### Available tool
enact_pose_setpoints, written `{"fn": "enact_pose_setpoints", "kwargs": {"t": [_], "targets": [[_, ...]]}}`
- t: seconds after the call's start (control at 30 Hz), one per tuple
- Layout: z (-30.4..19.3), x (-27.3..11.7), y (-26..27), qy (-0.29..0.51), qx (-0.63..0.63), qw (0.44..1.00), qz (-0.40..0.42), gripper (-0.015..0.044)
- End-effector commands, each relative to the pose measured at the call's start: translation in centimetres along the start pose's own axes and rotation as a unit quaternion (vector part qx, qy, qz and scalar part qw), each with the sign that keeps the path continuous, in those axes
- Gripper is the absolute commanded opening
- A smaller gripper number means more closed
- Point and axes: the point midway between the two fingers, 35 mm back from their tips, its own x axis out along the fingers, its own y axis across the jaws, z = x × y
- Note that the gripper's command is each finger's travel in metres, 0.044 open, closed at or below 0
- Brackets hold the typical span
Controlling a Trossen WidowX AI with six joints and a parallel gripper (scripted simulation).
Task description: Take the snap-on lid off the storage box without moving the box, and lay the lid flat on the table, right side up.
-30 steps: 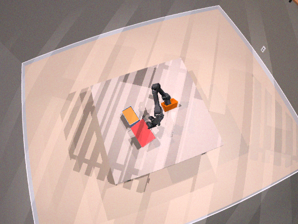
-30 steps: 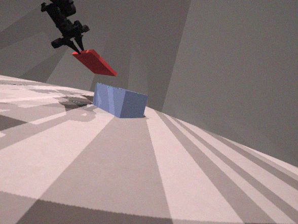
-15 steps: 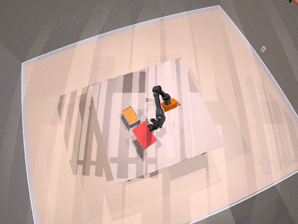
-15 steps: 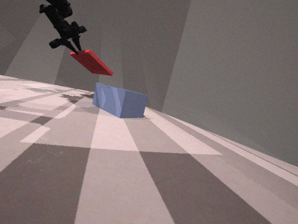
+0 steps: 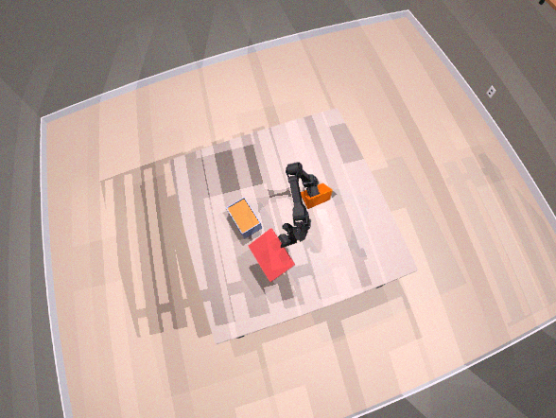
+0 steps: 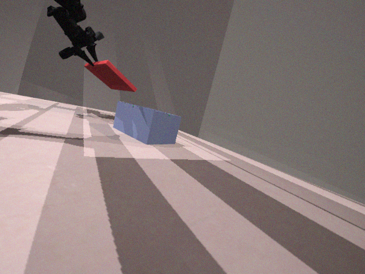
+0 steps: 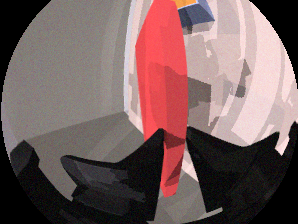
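The storage box (image 5: 253,231) (image 6: 133,124) (image 7: 197,17) is blue, with an orange surface inside its open top. It stands upright on the table (image 5: 388,255) (image 6: 186,217). The flat red lid (image 5: 271,255) (image 6: 113,77) (image 7: 161,75) is off the box, in the air beside it and higher than its rim. My gripper (image 5: 282,242) (image 6: 95,63) (image 7: 174,132) is shut on one edge of the lid. The lid is tilted, sloping down away from the fingers in the exterior view. The lid and the box do not touch.
An orange block (image 5: 321,196) sits at the arm's base. The table's near edge runs below the lid in the top view. Striped shadows cross the table top.
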Motion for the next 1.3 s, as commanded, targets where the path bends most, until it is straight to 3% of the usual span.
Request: {"fn": "enact_pose_setpoints", "kwargs": {"t": [0.0, 1.27], "targets": [[-0.1, -0.1, 0.3, -0.002, 0.007, 1.0, 0.006, 0.0], [0.0, 2.2, -2.7, -0.002, 0.007, 1.0, 0.006, 0.0]]}}
